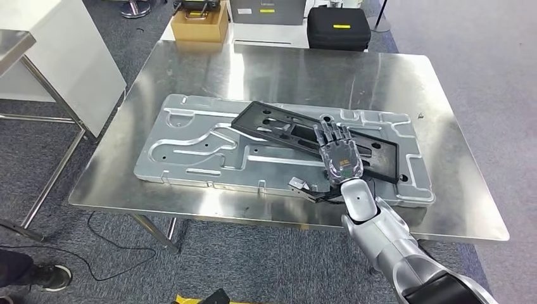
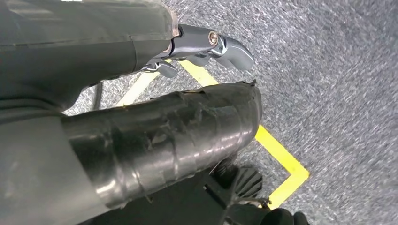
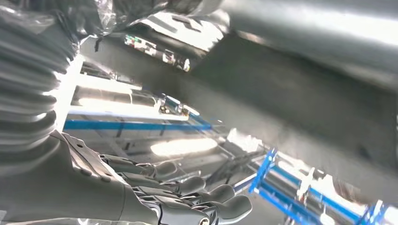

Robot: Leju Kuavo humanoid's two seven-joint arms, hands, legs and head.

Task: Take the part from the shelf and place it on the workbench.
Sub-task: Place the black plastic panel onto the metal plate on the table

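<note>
The steel table (image 1: 443, 209) is the biggest thing before me, and on it lies a large silver tray (image 1: 183, 152) with pressed channels; I take this tray as my landmark. The black part (image 1: 278, 123), a long flat frame with openings, lies slantwise on top of the tray, from the middle of the tray to its right end. I judge it is put there because the tray gives it flat support, so the placing seems almost done.

My right hand (image 1: 337, 155) is over the right half of the tray, above the part. The fingers are stretched out in the air above the black frame and the thumb sticks out toward the tray's near edge. It grips nothing; the open palm only moves above the part.

My left hand (image 2: 206, 44) hangs down over grey carpet, away from the tray. It is open.
</note>
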